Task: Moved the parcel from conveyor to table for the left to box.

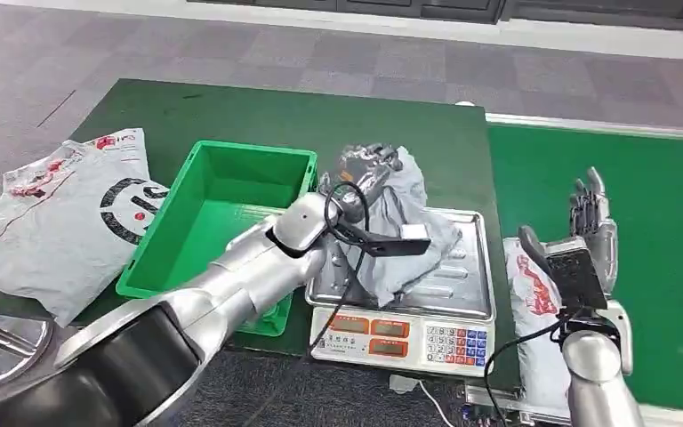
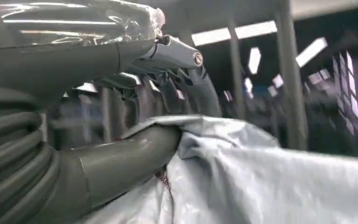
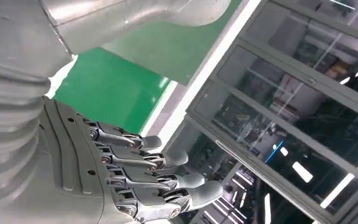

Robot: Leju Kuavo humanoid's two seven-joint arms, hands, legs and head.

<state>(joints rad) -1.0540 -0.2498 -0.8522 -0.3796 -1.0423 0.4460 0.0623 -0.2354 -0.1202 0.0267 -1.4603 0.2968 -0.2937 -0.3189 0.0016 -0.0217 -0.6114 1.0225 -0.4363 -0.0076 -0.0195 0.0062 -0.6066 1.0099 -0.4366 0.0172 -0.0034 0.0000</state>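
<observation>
Grey parcel (image 1: 409,222) (red print), green bin (image 1: 222,213), silver scale tray (image 1: 462,276).

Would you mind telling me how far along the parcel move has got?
Done: the grey plastic parcel is off the green conveyor and on the steel scale tray. In hand: the left hand grips it. Left: placing it in the green plastic crate. The right hand hangs open.

I see a digital weighing scale with a steel tray (image 1: 462,294) and orange displays at six o'clock on the green surface (image 1: 231,111). A large flat white printed poly mailer (image 1: 62,218) lies at nine o'clock, hanging over the edge. Another white bag with red print (image 1: 534,298) sits just beside the scale, toward three o'clock.
</observation>
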